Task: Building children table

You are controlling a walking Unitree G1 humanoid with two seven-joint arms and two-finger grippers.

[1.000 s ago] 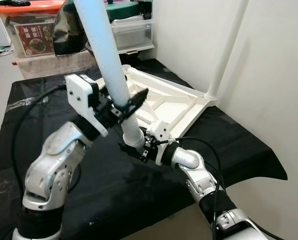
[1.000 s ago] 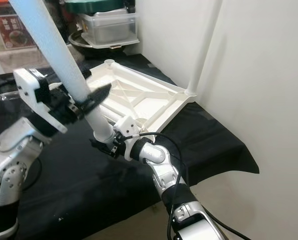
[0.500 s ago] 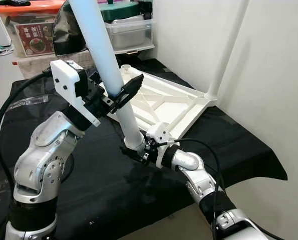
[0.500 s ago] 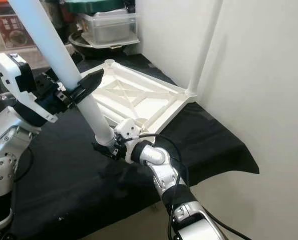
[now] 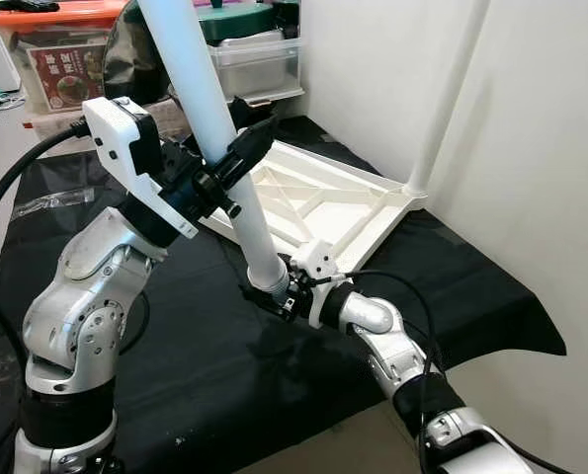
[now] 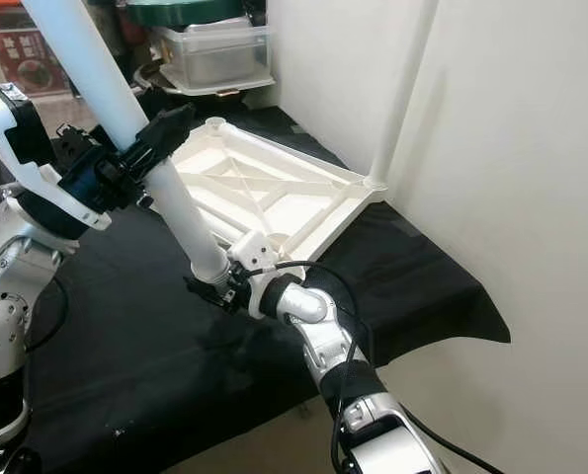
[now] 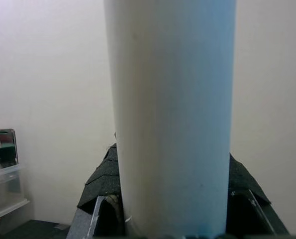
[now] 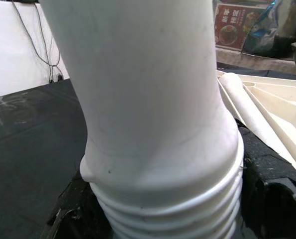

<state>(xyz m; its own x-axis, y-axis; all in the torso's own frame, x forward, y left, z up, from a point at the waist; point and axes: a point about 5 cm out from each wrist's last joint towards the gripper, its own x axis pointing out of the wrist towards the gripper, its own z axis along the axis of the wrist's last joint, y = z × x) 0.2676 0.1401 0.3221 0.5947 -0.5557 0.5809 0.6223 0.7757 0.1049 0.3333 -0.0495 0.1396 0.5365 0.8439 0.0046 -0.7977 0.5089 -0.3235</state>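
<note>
The table leg [image 5: 219, 128] is held tilted above the black table's [image 5: 491, 296] middle. The left gripper [image 5: 236, 166] clamps mid-shaft; the right gripper [image 5: 274, 294] clamps the threaded end. Align the thread squarely with a corner socket of the inverted tabletop [image 5: 323, 202] before turning.

- Both eye views are bright and evenly lit, sharp all over, with no motion blur.
- The black cloth [image 5: 224, 375] below the right gripper [image 5: 274, 296] shows soft grey sheen and a faint shadow.
- The white wall [image 5: 531, 148] beyond that gripper is near washed out.
- In the left wrist view the white table leg [image 7: 170, 114] between the fingers is close, soft-focused, shaded along one side.
- The right wrist view is crisp on the threaded end [image 8: 172, 209]; the background blurs.
</note>
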